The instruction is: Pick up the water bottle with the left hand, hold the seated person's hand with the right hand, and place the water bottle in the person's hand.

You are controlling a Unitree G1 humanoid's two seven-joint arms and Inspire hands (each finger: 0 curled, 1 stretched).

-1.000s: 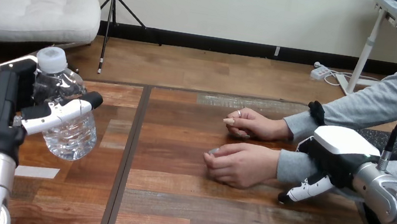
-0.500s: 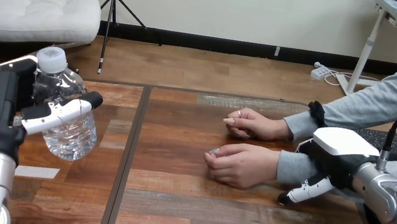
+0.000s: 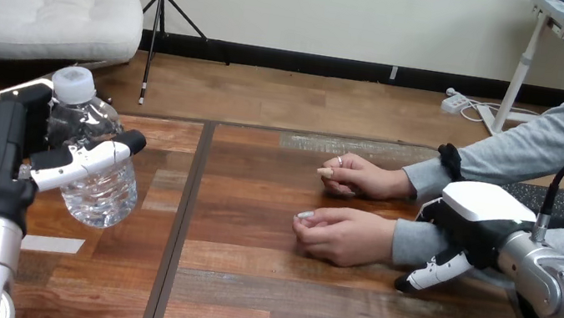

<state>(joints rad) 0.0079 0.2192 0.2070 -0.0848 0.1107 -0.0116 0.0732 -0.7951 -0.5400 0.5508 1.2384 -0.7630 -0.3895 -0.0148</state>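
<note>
A clear water bottle [image 3: 96, 169] with a white cap is held tilted above the table's left part, my left hand [image 3: 5, 156] shut round it with the thumb across its front. At the right, my right hand [image 3: 476, 218] sits over the grey-sleeved wrist of the person's nearer hand [image 3: 339, 235]. My thumb [image 3: 430, 274] runs down the near side of the sleeve, with the hand still open around the wrist. That nearer hand rests palm down on the table. The person's farther hand [image 3: 360, 175] lies just behind it, also on the table.
The wooden table [image 3: 256, 307] has a dark seam [image 3: 181, 220] running front to back left of centre. Strips of white tape [image 3: 51, 244] lie near the left edge. The person's grey-sleeved arms come in from the right.
The person's nearer hand has shifted slightly right and its fingers have loosened. My right hand has edged left. The left hand and bottle have stayed put.
</note>
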